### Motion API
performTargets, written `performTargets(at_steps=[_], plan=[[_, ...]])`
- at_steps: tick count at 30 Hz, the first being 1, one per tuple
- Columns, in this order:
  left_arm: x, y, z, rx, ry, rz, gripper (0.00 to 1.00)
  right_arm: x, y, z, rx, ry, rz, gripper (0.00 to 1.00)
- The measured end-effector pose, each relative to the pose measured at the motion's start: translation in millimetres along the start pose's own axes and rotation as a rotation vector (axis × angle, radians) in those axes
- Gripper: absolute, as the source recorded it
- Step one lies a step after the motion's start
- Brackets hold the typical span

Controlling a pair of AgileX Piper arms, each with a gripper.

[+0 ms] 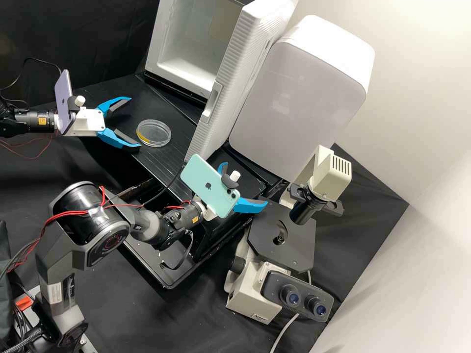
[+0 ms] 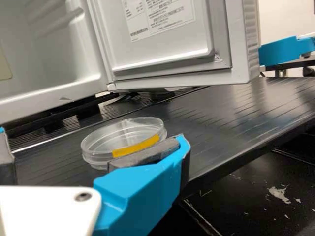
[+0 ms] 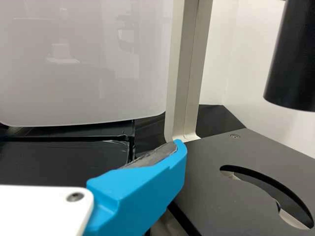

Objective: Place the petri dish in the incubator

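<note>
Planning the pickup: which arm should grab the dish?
Left. The left gripper, open, is right beside the dish; the right gripper is farther off, by the microscope.

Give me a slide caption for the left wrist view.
Open left pincer poised at the petri dish, open incubator behind.

The incubator's (image 1: 196,49) top is cut off.

We see a black-draped bench (image 1: 147,314) carrying a ribbed black tray (image 1: 162,162). On the tray lie the petri dish (image 1: 153,133) (clear, yellow-banded) and, apparently, the open incubator (image 1: 169,44). A microscope (image 1: 267,289) stands beside the tray on the cloth.
</note>
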Motion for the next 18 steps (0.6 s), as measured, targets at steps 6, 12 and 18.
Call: performTargets(at_steps=[6, 12, 18], plan=[[3.4, -2.2, -1.1, -0.056, -0.004, -0.018, 1.0, 0.0, 0.0, 0.0, 0.0, 0.0, 0.0, 1.0], [6.5, -3.9, -3.7, -0.165, -0.004, -0.056, 1.0, 0.0, 0.0, 0.0, 0.0, 0.0, 0.0, 1.0], [8.4, -6.2, -3.6, -0.237, 0.001, -0.073, 1.0, 0.0, 0.0, 0.0, 0.0, 0.0, 0.0, 1.0]])
